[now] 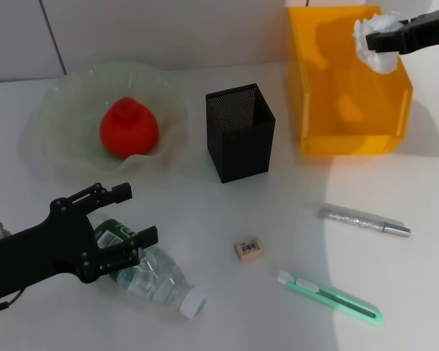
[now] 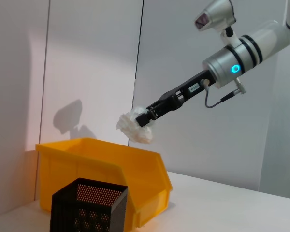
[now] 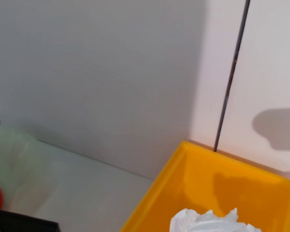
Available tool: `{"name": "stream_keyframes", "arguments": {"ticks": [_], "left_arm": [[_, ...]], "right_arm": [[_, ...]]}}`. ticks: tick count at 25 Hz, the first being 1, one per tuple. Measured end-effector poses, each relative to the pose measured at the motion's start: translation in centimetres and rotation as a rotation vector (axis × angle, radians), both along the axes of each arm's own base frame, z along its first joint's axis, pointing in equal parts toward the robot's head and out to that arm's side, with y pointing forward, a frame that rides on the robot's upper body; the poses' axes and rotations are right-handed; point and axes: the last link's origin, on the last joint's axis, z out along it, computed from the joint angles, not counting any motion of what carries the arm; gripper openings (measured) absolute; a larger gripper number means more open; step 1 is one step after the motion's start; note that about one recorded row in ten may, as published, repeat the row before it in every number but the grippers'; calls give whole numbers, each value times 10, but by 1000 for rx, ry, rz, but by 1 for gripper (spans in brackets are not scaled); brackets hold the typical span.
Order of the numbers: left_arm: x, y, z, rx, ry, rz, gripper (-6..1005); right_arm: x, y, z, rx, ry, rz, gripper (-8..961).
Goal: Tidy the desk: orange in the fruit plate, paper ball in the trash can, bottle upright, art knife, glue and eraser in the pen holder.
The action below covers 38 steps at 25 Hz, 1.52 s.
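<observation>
My right gripper (image 1: pixel 374 40) is shut on the white paper ball (image 1: pixel 379 44) and holds it above the back right corner of the yellow trash can (image 1: pixel 329 135). In the left wrist view the paper ball (image 2: pixel 132 126) hangs over the yellow bin (image 2: pixel 111 164). My left gripper (image 1: pixel 137 213) is open over the base end of the clear bottle (image 1: pixel 157 274), which lies on its side. The orange (image 1: pixel 129 129) sits in the glass fruit plate (image 1: pixel 51 131). The eraser (image 1: pixel 249 249), green art knife (image 1: pixel 329 296) and silver glue (image 1: pixel 364 221) lie on the table near the black mesh pen holder (image 1: pixel 240 131).
The white wall stands right behind the plate and the bin. The pen holder stands between the fruit plate and the trash can.
</observation>
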Motion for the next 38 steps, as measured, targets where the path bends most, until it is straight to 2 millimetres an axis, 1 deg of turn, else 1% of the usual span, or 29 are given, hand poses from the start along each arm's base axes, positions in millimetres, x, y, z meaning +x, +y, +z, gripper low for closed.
{"name": "stream_keyframes", "arguments": {"ticks": [2, 3, 5, 8, 11, 16, 21, 22, 23, 24, 27, 28, 29, 31, 32, 33, 34, 35, 36, 38], "left_arm": [[0, 0, 0, -1, -1, -1, 813], [0, 0, 0, -1, -1, -1, 813], [0, 0, 0, -1, -3, -2, 813], [-2, -3, 1, 3, -5, 5, 812], [-2, -5, 1, 4, 4, -12, 812], [0, -5, -1, -7, 13, -34, 812], [4, -4, -1, -15, 8, -53, 812], [5, -5, -1, -24, 8, -68, 812], [10, -8, 0, -50, 15, -114, 812], [10, -8, 0, -50, 15, -114, 812], [18, -10, 5, -79, 51, -193, 812], [21, -9, 8, -86, 69, -211, 812], [21, -9, 8, -86, 69, -211, 812], [23, -8, 10, -92, 82, -220, 812], [24, -7, 11, -96, 94, -227, 812], [28, -2, 16, -113, 143, -242, 812], [29, -1, 18, -121, 166, -247, 812], [31, 2, 20, -126, 200, -256, 812], [31, 2, 20, -126, 200, -256, 812], [33, 3, 21, -130, 223, -267, 812]], "right_arm": [[2, 6, -3, 12, -23, -2, 494], [3, 11, -8, 22, -52, -4, 493], [4, 12, -10, 25, -59, -4, 493], [6, 15, -22, 9, -78, 2, 493], [6, 15, -25, -1, -80, 2, 493], [4, 13, -25, -18, -68, -4, 621], [4, 12, -24, -21, -63, -6, 826], [3, 12, -23, -20, -61, -6, 832], [-1, 6, -20, -31, -49, -3, 838], [-1, 6, -20, -31, -49, -3, 838], [-7, -15, -17, -103, -6, 28, 837], [-9, -39, -15, -164, 52, 100, 837], [-9, -39, -15, -164, 52, 100, 837], [-6, -67, -12, -219, 129, 202, 837], [-4, -76, -10, -234, 158, 245, 836], [9, -102, -7, -275, 229, 329, 836], [9, -102, -7, -275, 229, 329, 836], [19, -114, -5, -286, 249, 374, 836], [33, -126, -6, -297, 269, 405, 836], [55, -140, -8, -303, 313, 434, 835]]}}
